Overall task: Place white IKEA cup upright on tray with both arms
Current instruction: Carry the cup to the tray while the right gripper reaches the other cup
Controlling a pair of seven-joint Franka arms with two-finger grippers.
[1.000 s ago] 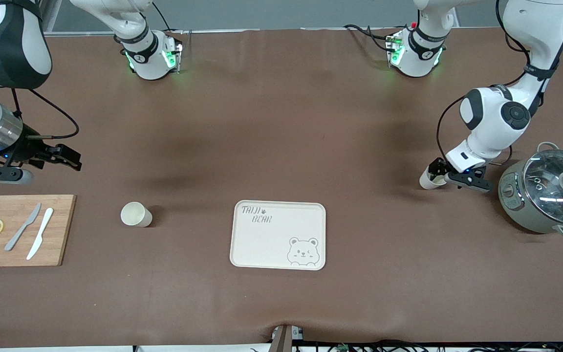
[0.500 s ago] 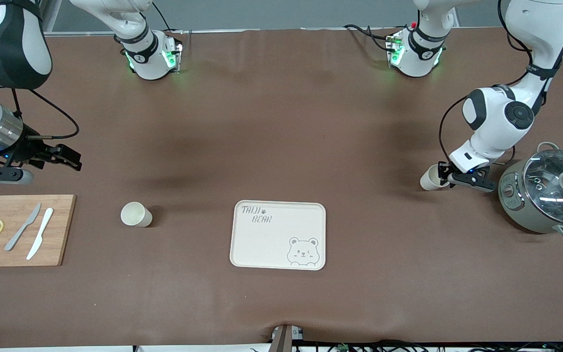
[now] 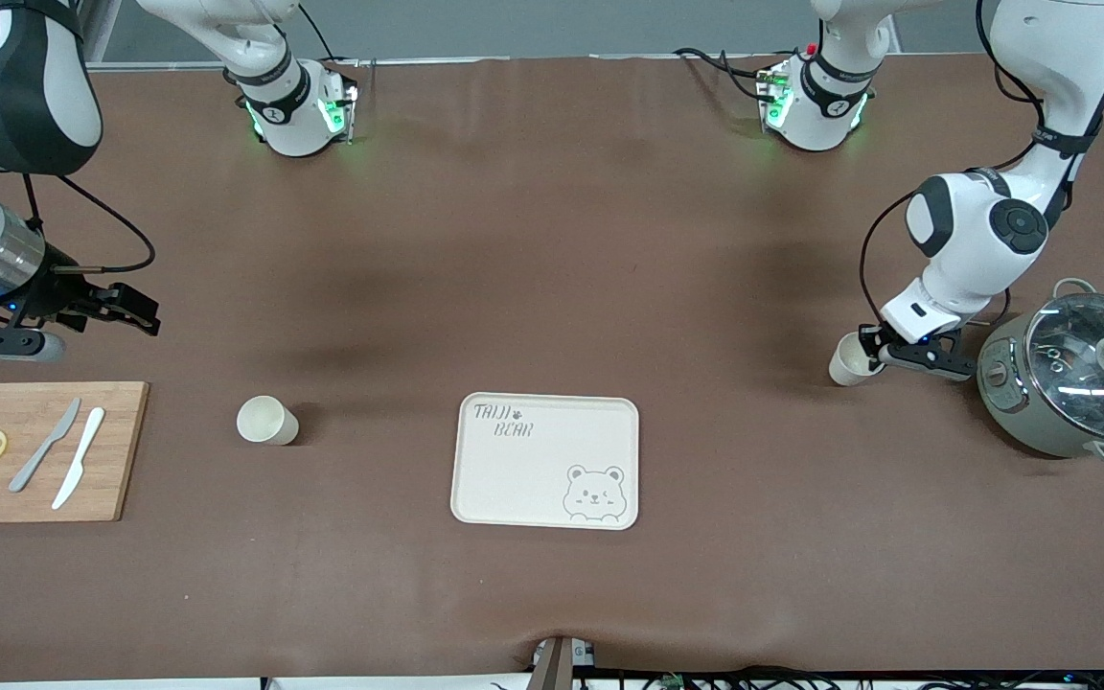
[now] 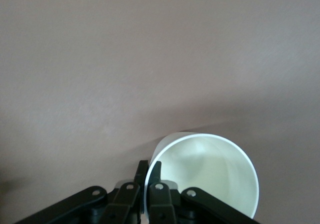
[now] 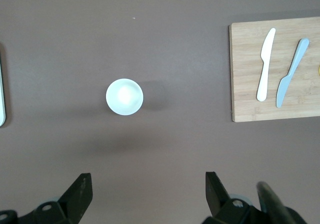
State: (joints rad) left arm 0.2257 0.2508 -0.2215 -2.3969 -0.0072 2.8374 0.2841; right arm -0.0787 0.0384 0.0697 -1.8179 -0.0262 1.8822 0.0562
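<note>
A white cup (image 3: 846, 362) is tilted, low over the table between the tray and the pot at the left arm's end. My left gripper (image 3: 873, 352) is shut on its rim, one finger inside and one outside (image 4: 148, 171); the cup's open mouth (image 4: 207, 171) faces the wrist camera. I cannot tell whether the cup touches the table. A second white cup (image 3: 266, 420) stands upright on the table between the tray and the cutting board; it also shows in the right wrist view (image 5: 124, 96). The cream bear tray (image 3: 545, 460) lies bare. My right gripper (image 3: 143, 317) waits open and empty (image 5: 148, 189) over the table.
A grey-green pot with a glass lid (image 3: 1074, 383) stands close beside the left gripper. A wooden cutting board (image 3: 34, 450) with two knives and lemon slices lies at the right arm's end; it also shows in the right wrist view (image 5: 250, 94).
The left gripper has shifted slightly toward the pot and closed on the cup. The right arm has not moved.
</note>
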